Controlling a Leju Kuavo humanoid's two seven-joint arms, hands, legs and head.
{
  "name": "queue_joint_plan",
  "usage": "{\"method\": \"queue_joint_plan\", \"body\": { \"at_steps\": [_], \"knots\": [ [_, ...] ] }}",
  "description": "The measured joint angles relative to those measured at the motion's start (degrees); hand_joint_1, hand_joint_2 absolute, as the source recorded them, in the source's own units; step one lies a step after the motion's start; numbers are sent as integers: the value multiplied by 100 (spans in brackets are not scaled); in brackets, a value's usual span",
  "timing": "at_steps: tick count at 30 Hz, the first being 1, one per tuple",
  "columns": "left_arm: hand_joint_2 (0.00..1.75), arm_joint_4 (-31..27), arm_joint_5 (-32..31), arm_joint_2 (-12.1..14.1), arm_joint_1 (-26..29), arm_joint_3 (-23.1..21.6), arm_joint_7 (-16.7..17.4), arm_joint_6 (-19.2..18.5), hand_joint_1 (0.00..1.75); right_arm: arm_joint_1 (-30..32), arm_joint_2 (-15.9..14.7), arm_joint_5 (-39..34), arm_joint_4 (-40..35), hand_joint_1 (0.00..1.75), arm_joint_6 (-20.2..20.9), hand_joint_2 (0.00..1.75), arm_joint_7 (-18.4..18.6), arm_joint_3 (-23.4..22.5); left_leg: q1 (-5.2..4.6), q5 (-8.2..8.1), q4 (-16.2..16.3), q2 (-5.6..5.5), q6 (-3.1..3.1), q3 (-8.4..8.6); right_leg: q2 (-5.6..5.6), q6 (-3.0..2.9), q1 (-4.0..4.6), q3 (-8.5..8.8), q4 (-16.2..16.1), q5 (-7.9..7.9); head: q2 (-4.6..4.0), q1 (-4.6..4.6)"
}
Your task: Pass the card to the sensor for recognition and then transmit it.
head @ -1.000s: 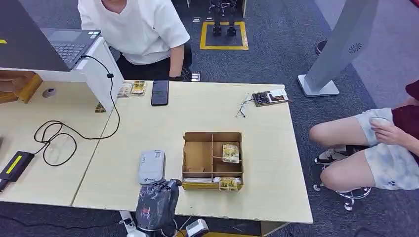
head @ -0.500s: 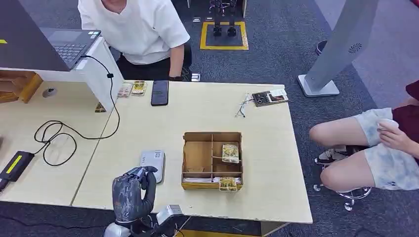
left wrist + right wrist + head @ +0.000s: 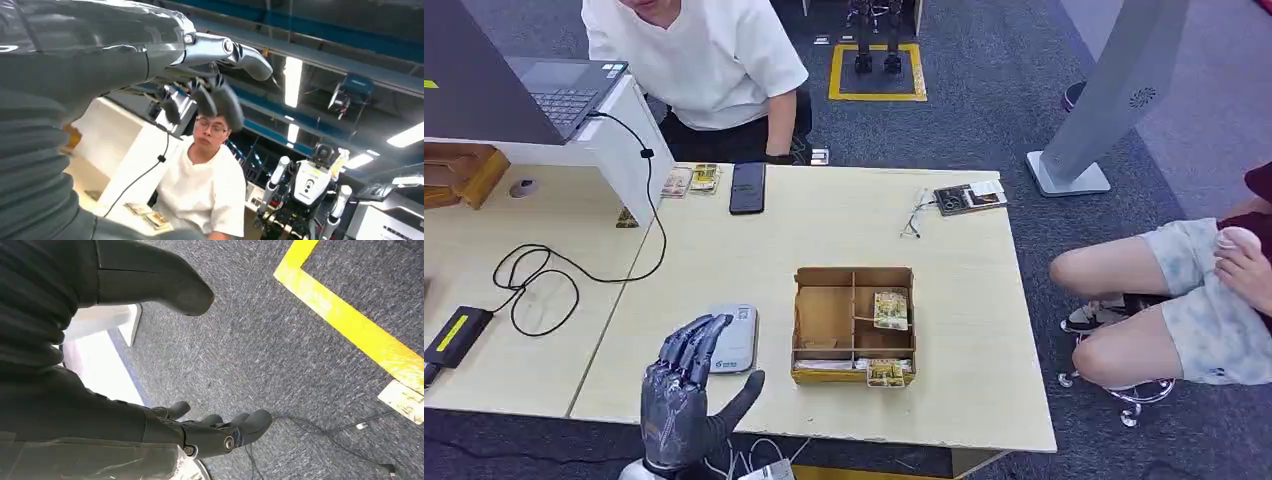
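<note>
My left hand [image 3: 686, 395] is raised over the table's near edge, fingers straight and close together, thumb out, holding nothing. Its fingertips reach over the near left corner of the grey card sensor [image 3: 734, 338]. Right of the sensor stands a brown divided box [image 3: 854, 325] with a patterned card [image 3: 891, 309] in a right compartment and another card [image 3: 886, 373] at its front edge. In the left wrist view the left hand [image 3: 200, 65] points up toward the ceiling, empty. My right hand [image 3: 200, 432] hangs over the carpet, fingers loosely apart, empty.
A person in a white shirt [image 3: 694, 60] sits at the far side, behind a black phone [image 3: 747, 187] and two cards [image 3: 692, 179]. A laptop [image 3: 554, 85] and a black cable [image 3: 544, 270] lie on the left. A seated person's legs [image 3: 1164, 300] are at the right.
My left hand has risen and turned from a curled pose into an open one, with its fingers now over the sensor's corner. The seated person's hand shifted slightly.
</note>
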Motion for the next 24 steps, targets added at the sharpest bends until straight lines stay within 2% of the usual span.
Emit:
{"method": "queue_joint_plan", "body": {
  "at_steps": [4,17,24],
  "knots": [
    [175,-22,-301,122,45,-206,-31,0,0,-10,0,72,0,0,2,175,-37,-2,0,0,0,0,0,0,0,0,0,0,0,0,0,0],
    [175,50,-502,592,13,-1038,-31,0,0,-36,0,129,0,0,17,175,-83,-2,0,0,0,0,0,0,0,0,0,0,0,0,0,-2],
    [175,317,-533,771,-144,-1377,-28,0,0,-45,0,179,0,0,42,175,-96,-2,0,0,0,0,0,0,0,0,0,0,0,0,0,-2]
  ]
}}
